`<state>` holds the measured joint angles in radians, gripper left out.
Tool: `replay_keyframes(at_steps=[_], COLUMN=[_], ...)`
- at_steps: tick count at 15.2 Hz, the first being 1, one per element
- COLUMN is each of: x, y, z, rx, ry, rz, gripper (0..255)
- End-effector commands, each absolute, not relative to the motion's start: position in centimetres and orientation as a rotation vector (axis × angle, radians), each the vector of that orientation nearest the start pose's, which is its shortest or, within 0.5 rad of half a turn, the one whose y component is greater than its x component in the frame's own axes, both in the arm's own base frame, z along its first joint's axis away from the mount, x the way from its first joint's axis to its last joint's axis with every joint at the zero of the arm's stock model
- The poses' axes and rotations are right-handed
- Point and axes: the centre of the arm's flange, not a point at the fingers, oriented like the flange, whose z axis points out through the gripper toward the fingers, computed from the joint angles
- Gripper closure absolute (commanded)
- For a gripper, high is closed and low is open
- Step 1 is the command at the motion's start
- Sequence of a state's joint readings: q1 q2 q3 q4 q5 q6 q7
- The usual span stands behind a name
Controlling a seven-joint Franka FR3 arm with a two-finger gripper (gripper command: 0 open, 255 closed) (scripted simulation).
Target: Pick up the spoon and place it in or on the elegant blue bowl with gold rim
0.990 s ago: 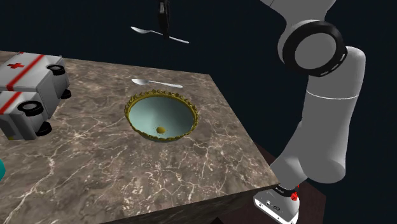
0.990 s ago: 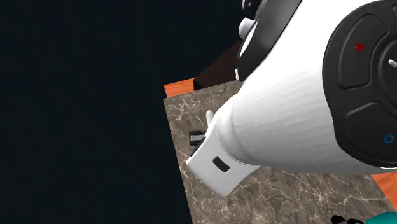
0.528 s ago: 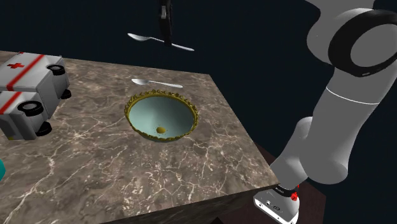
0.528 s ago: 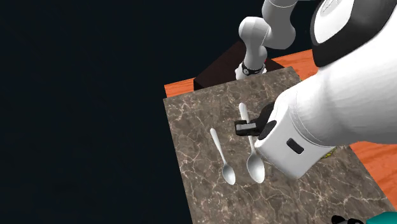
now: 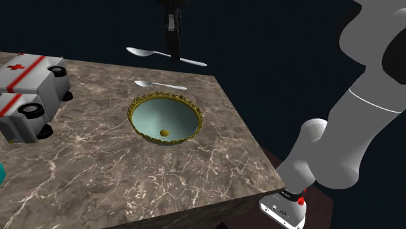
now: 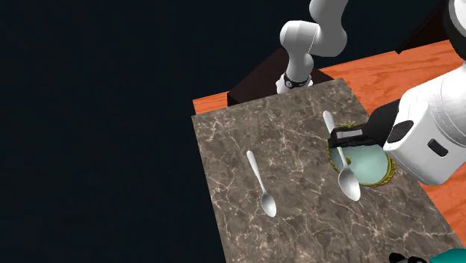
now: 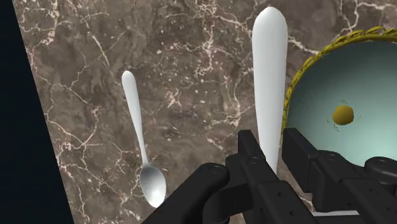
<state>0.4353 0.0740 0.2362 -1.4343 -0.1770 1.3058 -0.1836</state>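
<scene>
The hand (image 5: 173,44) (image 6: 345,138) (image 7: 273,149) is clamped on the spoon (image 5: 146,52) (image 6: 349,183) (image 7: 269,76), its two black fingers pinching the handle about midway along, and the spoon hangs in the air above the marble surface (image 5: 130,175) (image 6: 231,149) (image 7: 83,63). The spoon's long axis is close to level. In the shoulder view it runs across the picture with the scoop end to that view's left and the handle tip to its right, dipping slightly. In the second exterior view the handle tip points toward the arm's base (image 6: 296,78) and the scoop end away from it. The wrist view puts the handle just beside the gold scalloped rim of the bowl (image 5: 153,114) (image 6: 367,163) (image 7: 337,76), over bare marble rather than over the bowl's opening. The bowl is pale blue-green inside, with a small yellow spot at its bottom. A second spoon (image 5: 159,84) (image 6: 269,205) (image 7: 153,183) lies flat on the surface, roughly parallel to the held one and on its side away from the bowl, near the surface's edge against the black area. One white toy ambulance (image 5: 32,70) with red markings lies at the shoulder view's left, well apart from the bowl. In all: two spoons, one bowl, one ambulance. Orange floor (image 6: 396,71) shows beyond the surface.
</scene>
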Motion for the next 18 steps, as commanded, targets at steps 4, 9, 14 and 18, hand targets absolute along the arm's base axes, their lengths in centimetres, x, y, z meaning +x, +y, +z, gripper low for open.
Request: replay_keyframes(at_steps=[4,9,14,18], x=[39.0,35.3,35.3,35.3], y=[35.5,37.9,37.9,37.9], z=[63.1,62.2,59.5,57.4], rx=[-3.053,-3.053,-3.053,-3.053], ry=[-1.337,-1.337,-1.337,-1.337], rz=[0.262,0.262,0.262,0.262], gripper=[255,255,255,255])
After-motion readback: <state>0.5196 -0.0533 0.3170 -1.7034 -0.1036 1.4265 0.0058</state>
